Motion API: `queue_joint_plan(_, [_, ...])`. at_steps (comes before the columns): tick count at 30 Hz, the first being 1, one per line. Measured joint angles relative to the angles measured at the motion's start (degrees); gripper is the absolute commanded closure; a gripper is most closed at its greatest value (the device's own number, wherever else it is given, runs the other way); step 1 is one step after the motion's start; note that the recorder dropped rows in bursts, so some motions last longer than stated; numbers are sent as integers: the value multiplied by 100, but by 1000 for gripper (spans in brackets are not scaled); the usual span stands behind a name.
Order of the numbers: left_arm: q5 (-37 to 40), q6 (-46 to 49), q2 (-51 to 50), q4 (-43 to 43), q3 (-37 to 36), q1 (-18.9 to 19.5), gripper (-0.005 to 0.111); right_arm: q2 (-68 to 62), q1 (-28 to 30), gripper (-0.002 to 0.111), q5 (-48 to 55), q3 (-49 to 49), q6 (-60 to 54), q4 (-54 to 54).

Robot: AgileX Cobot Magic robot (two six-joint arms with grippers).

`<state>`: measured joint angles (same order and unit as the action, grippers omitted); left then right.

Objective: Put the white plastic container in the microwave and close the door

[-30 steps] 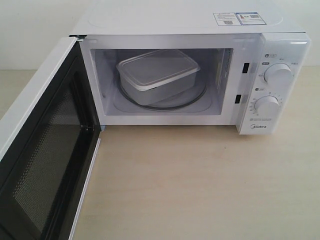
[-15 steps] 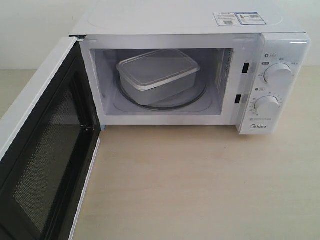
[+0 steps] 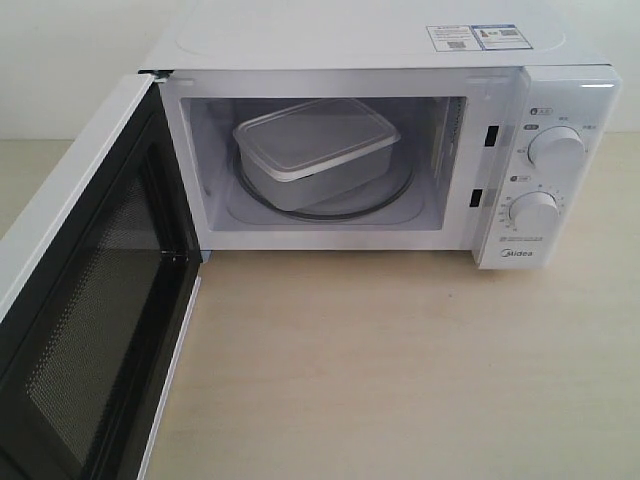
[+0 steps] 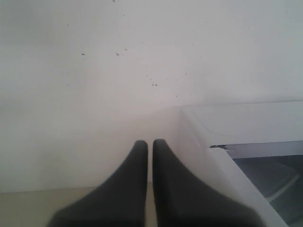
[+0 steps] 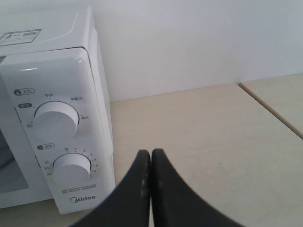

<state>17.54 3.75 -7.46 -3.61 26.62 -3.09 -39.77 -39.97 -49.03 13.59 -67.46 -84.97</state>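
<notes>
The white plastic container (image 3: 315, 150) sits inside the microwave (image 3: 350, 40). The door (image 3: 90, 330) stands wide open, swung leftward, so the left pincer (image 4: 148, 143) is nearer. It and the right pincer (image 5: 150, 152) are pressed together, empty.

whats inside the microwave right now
Inside the microwave, whose door stands open, the white plastic container sits on the glass turntable. Its lid is on, so its contents cannot be seen, and it covers most of the turntable.
</notes>
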Motion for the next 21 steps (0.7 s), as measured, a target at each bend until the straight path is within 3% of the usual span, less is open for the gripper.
queue_joint_plan(10, [433, 0, -71, -696, 100, 0, 102, 0, 0, 109, 0, 0, 0, -24])
queue_joint_plan(14, [1544, 159, -658, -810, 449, 0, 102, 0, 0, 109, 0, 0, 0, -24])
queue_joint_plan(21, [3924, 1020, -2428, -1752, 1784, 0, 102, 0, 0, 109, 0, 0, 0, -24])
